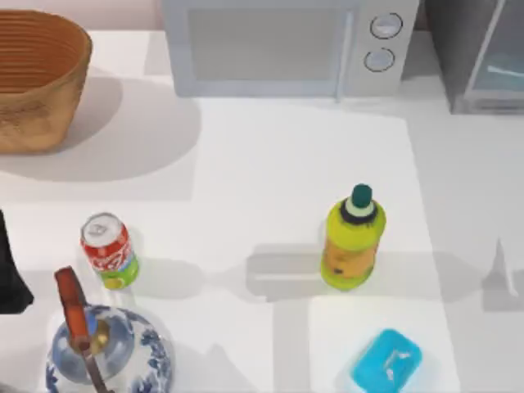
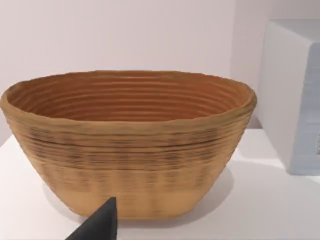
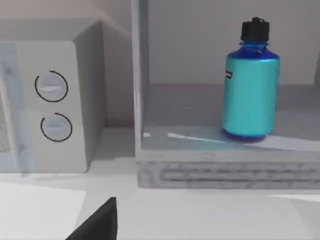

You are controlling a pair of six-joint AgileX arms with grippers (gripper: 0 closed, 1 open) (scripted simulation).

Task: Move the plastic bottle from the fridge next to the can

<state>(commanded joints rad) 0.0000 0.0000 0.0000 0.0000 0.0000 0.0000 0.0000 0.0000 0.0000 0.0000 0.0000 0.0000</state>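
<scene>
- The plastic bottle [image 3: 250,82], blue shading to teal with a black round cap, is standing upright on the floor of the fridge [image 3: 225,167], inside the open compartment, as the right wrist view is showing
- The fridge [image 1: 479,53] is sitting at the far right corner of the table in the top view, its grey frame and pale glassy panel reaching the picture's edge
- The can [image 1: 109,250], red with white script, a green base and a silver top, is standing upright at the near left part of the table, well apart from the fridge
- A blue-and-white porcelain teapot [image 1: 110,352] with a brown handle is sitting just beside the can, nearer the front edge
- A yellow-green bottle [image 1: 354,241] with a dark green cap is standing upright right of centre, and a light blue soap-like block [image 1: 386,360] is lying near it toward the front
- A grey microwave [image 1: 286,45] with two round knobs is sitting at the back, just left of the fridge; a woven basket [image 1: 41,78] is sitting at the back left corner
- The left arm [image 1: 10,270] is showing as a dark shape at the left edge beside the can; I cannot tell how the left gripper [image 2: 97,225] is set, a dark tip facing the basket [image 2: 127,145]
- The right gripper [image 3: 97,222] is facing the fridge and microwave [image 3: 50,95], apart from the bottle; I cannot tell its opening
</scene>
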